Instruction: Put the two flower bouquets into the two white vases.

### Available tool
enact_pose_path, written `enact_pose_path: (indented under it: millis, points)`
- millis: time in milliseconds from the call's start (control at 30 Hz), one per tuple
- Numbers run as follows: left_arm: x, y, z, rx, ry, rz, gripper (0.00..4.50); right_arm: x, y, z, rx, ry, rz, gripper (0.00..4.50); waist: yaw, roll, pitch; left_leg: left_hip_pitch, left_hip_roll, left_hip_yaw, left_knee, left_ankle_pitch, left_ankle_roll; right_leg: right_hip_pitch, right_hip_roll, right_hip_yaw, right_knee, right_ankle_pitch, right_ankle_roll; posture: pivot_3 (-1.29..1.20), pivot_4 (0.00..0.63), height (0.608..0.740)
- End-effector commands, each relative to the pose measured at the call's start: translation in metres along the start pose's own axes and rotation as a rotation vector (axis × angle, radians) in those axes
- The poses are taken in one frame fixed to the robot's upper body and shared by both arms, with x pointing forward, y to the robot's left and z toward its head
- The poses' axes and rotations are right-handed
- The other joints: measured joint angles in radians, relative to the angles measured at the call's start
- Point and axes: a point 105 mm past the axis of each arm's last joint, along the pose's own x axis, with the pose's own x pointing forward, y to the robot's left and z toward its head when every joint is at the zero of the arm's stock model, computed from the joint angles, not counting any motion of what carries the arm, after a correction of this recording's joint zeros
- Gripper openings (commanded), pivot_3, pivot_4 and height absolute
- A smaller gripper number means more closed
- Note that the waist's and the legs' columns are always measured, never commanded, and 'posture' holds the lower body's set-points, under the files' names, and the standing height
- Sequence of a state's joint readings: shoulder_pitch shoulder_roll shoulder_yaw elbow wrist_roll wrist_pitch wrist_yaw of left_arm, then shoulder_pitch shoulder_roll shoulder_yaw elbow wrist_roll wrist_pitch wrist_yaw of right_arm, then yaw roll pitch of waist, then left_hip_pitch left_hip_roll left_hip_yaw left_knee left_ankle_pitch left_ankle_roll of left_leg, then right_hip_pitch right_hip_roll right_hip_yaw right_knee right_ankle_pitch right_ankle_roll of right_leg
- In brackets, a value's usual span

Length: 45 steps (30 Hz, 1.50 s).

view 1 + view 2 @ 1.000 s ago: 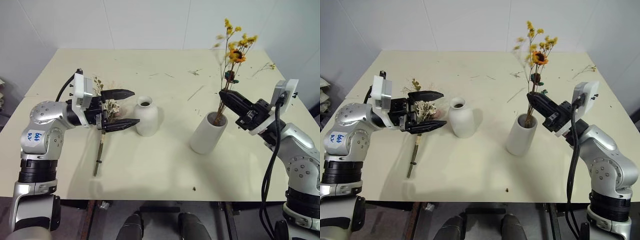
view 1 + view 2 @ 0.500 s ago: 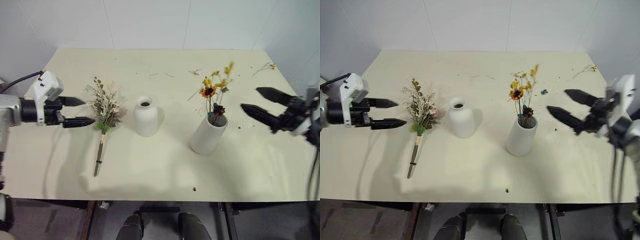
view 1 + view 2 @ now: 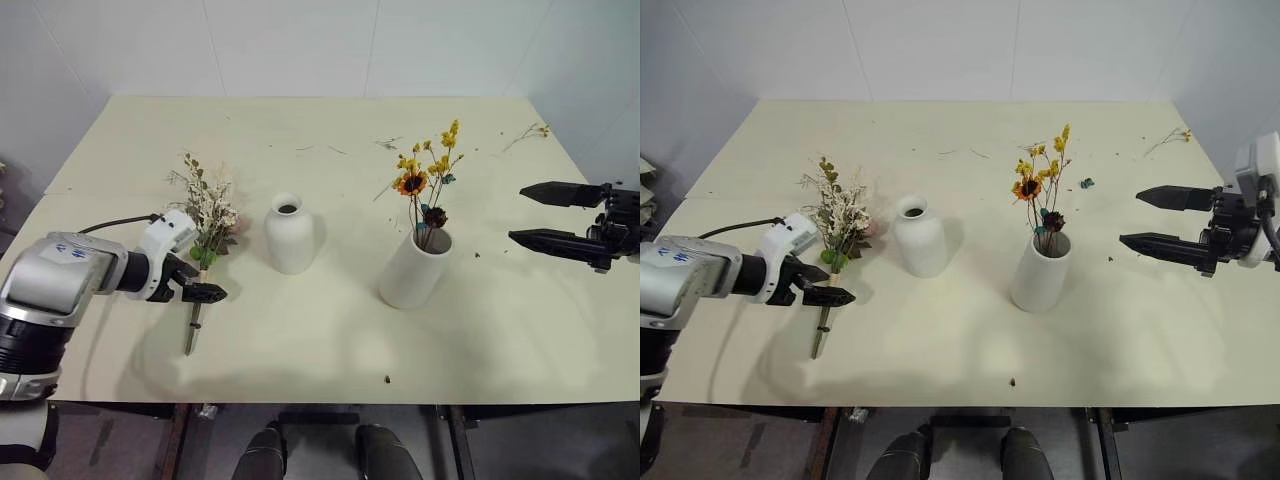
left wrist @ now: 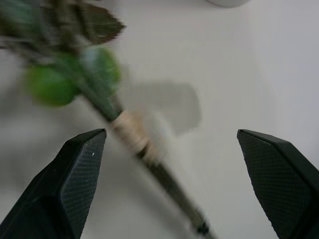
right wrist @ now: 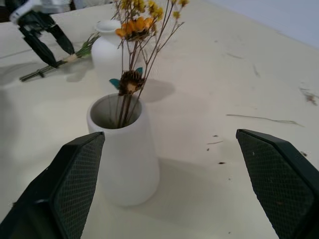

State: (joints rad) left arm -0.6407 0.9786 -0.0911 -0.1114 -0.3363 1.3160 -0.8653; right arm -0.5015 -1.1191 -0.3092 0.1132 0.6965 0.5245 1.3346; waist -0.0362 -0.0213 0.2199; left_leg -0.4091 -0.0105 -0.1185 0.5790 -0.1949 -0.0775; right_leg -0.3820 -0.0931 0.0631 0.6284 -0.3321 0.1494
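Note:
The bushy cream, pink and green bouquet (image 3: 207,212) lies flat on the table at the left, its stem (image 4: 133,140) running toward the front edge. My left gripper (image 3: 196,283) points down at that stem, open, with one finger on each side. A short rounded white vase (image 3: 290,236) stands just right of the bouquet with nothing in its mouth. In the taller white cylinder vase (image 3: 411,272) the thin yellow-orange bunch (image 3: 427,178) stands upright. Off to that vase's right my right gripper (image 3: 517,213) hovers open and holds nothing.
Loose dried twigs lie at the far right corner (image 3: 530,131) and behind the vases (image 3: 390,143). A small teal scrap (image 3: 1086,183) lies behind the tall vase. Bare cream tabletop (image 3: 330,330) stretches in front of both vases to the front edge.
My right gripper opened, let the yellow-orange bunch settle down into the tall vase, and drew off to the right. My left gripper swung out left, then dropped onto the bushy bouquet's stem.

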Motion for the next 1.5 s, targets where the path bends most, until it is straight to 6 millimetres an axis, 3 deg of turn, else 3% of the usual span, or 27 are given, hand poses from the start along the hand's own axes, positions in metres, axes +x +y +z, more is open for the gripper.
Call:
enact_pose_path:
  millis: [33, 100, 200, 600, 633, 700, 900, 1033, 1100, 1233, 1333, 1500]
  points:
    - [0.004, 0.003, -0.007, 0.021, 0.020, 0.060, 4.50, 0.007, 0.014, 0.010, -0.034, -0.020, 0.072, 4.47, -0.001, 0.000, 0.000, 0.000, 0.000, 0.000, 0.000, 0.000, 0.000, 0.000, 0.000, 0.000, 0.000, 0.000, 0.000, 0.00, 0.150, 0.740]
    - [0.012, 0.004, -0.011, 0.022, 0.027, 0.068, 4.50, 0.009, 0.020, 0.011, -0.034, -0.025, 0.097, 4.47, 0.003, 0.000, 0.000, 0.000, 0.000, 0.000, 0.000, -0.001, -0.001, -0.001, 0.000, 0.000, 0.000, -0.001, 0.000, 0.00, 0.150, 0.740]
    - [0.022, -0.001, -0.014, 0.013, 0.026, 0.035, 3.93, 0.010, 0.029, 0.019, -0.046, -0.047, 0.138, 4.50, 0.010, 0.001, 0.000, 0.000, 0.000, 0.000, 0.001, -0.001, -0.001, 0.000, 0.000, 0.000, 0.001, -0.001, 0.000, 0.00, 0.150, 0.740]
    - [0.025, 0.014, -0.019, -0.005, -0.002, 0.061, 0.14, 0.010, 0.043, 0.032, -0.074, -0.132, 0.172, 4.50, 0.010, 0.001, -0.001, 0.001, -0.002, 0.000, 0.006, -0.002, 0.000, 0.005, -0.002, 0.000, 0.000, 0.000, 0.002, 0.00, 0.150, 0.740]
    - [0.024, 0.019, -0.018, -0.007, -0.015, 0.072, 0.03, 0.011, 0.044, 0.035, -0.072, -0.161, 0.177, 4.50, 0.010, 0.001, -0.001, 0.001, -0.002, 0.000, 0.007, -0.002, 0.000, 0.005, -0.002, 0.000, 0.000, 0.000, 0.002, 0.00, 0.150, 0.740]
    - [0.023, 0.026, -0.013, -0.006, -0.049, 0.094, 0.03, 0.012, 0.044, 0.040, -0.059, -0.242, 0.174, 4.50, 0.011, 0.001, -0.001, 0.002, -0.002, 0.000, 0.007, -0.002, 0.000, 0.006, -0.002, 0.000, 0.000, 0.000, 0.002, 0.00, 0.150, 0.740]
    - [0.011, 0.041, 0.015, 0.020, -0.211, 0.156, 0.03, 0.022, 0.052, 0.032, -0.024, -0.267, 0.213, 4.50, 0.010, 0.001, -0.001, 0.002, -0.002, 0.000, 0.009, -0.001, 0.000, 0.007, -0.002, 0.000, 0.001, 0.002, 0.002, 0.00, 0.150, 0.740]
    - [-0.012, 0.044, 0.063, 0.086, -0.568, 0.168, 0.03, 0.027, 0.054, 0.028, -0.007, -0.300, 0.222, 4.50, 0.011, 0.001, -0.001, 0.001, -0.002, 0.000, 0.011, -0.001, 0.000, 0.007, -0.002, 0.000, 0.000, 0.004, 0.003, 0.00, 0.150, 0.740]
    - [-0.040, 0.034, 0.098, 0.100, -0.849, 0.097, 0.03, 0.028, 0.053, 0.027, -0.008, -0.308, 0.219, 4.50, 0.012, 0.001, -0.001, 0.000, -0.002, 0.000, 0.011, -0.001, 0.000, 0.006, -0.002, 0.000, 0.000, 0.004, 0.004, 0.00, 0.150, 0.740]
    - [-0.079, 0.011, 0.130, 0.152, -1.133, -0.066, 0.03, 0.026, 0.048, 0.024, -0.019, -0.303, 0.194, 4.50, 0.012, 0.000, -0.001, -0.003, -0.002, -0.001, 0.012, -0.001, 0.000, 0.005, -0.002, -0.001, -0.001, 0.005, 0.005, 0.00, 0.150, 0.740]
    - [-0.101, -0.009, 0.139, 0.214, -1.247, -0.222, 0.03, 0.020, 0.041, 0.018, -0.033, -0.274, 0.151, 4.50, 0.008, 0.000, -0.001, -0.003, -0.003, 0.000, 0.012, -0.002, 0.001, 0.005, -0.002, -0.001, -0.002, 0.005, 0.005, 0.00, 0.150, 0.740]
    - [-0.108, -0.035, 0.145, 0.266, -1.296, -0.395, 0.03, 0.014, 0.031, 0.012, -0.042, -0.253, 0.088, 4.50, 0.009, 0.000, -0.001, -0.002, -0.002, 0.000, 0.013, -0.002, 0.001, 0.005, -0.002, -0.001, 0.000, 0.005, 0.005, 0.00, 0.150, 0.740]
